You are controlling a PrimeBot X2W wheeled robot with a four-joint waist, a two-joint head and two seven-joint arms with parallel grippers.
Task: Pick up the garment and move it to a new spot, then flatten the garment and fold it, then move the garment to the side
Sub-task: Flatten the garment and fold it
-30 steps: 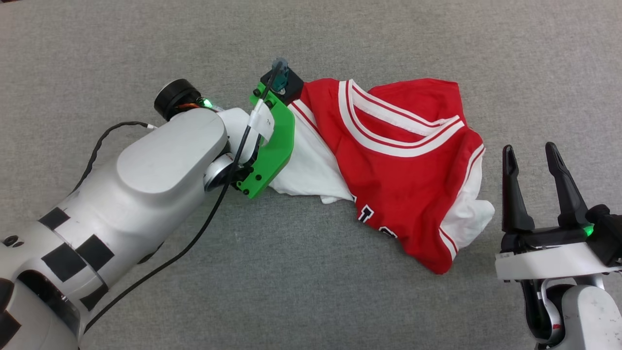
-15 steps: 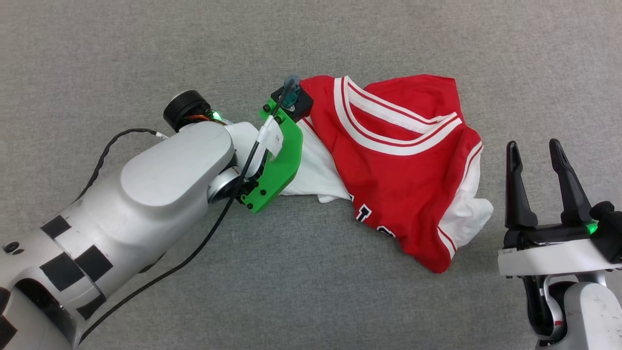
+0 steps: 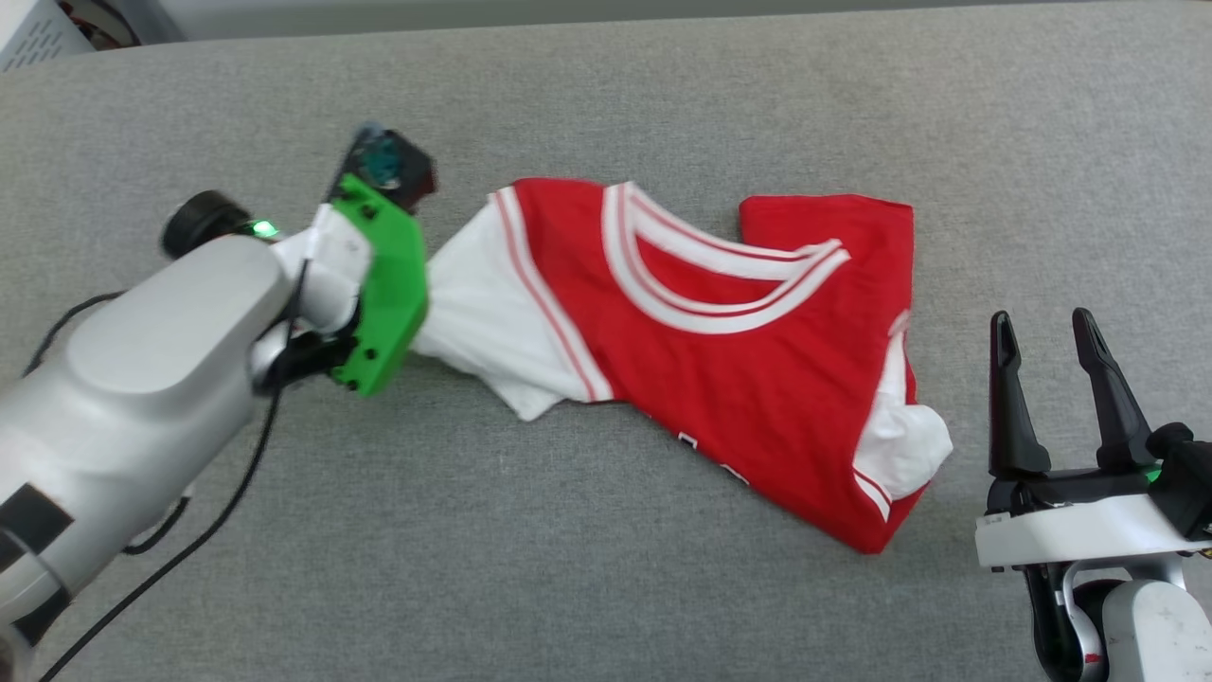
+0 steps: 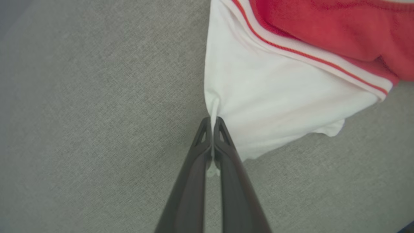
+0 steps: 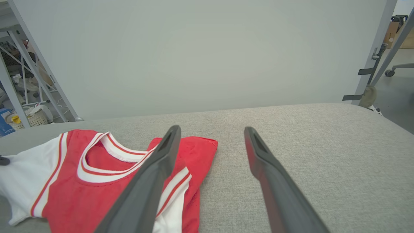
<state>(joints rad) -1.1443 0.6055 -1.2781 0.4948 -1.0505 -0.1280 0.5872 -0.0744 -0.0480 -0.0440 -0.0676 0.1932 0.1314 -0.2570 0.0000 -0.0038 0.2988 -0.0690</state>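
The scene is lit evenly and brightly by soft, diffuse light, and only faint shadows are cast beneath the garment. In the head view the green bracket and the striped collar are smeared by motion blur; in the left wrist view the red cloth is rendered soft.

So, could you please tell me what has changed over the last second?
The left gripper shut on the white sleeve of the shirt and drew it out to the robot's left, spreading the shirt. The right gripper stayed open beside the shirt.
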